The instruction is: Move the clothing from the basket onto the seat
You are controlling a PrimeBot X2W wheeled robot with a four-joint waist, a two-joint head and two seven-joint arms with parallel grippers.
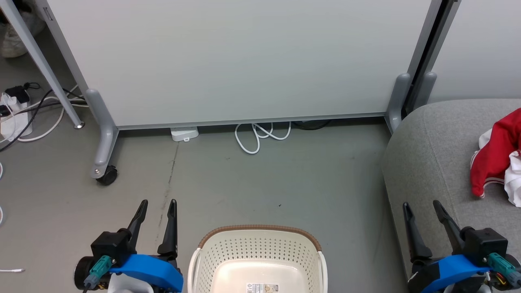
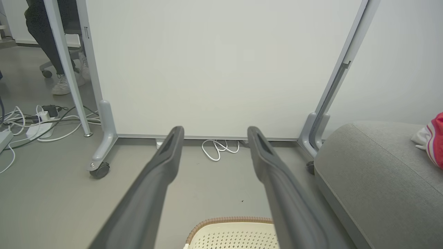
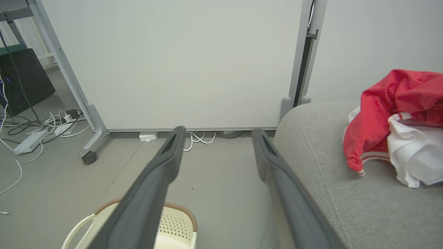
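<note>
The cream basket [image 1: 258, 252] with its brown rim stands on the floor at the bottom centre; its visible inside holds just a label. Red and white clothing [image 1: 498, 160] lies in a heap on the grey seat [image 1: 431, 162] at the right, and shows again in the right wrist view [image 3: 398, 121]. My left gripper [image 1: 158, 207] hangs open over the floor left of the basket. My right gripper [image 1: 421, 207] hangs open over the seat's near corner, left of the clothing. Both wrist views show wide-apart fingers [image 2: 162, 166] [image 3: 166, 159] with nothing between them.
A white partition on castors [image 1: 236, 61] closes off the back. White cable loops [image 1: 260, 136] lie at its foot, and a power strip with cords [image 1: 16, 114] sits far left. A person's shoes [image 2: 65, 84] stand behind the partition leg.
</note>
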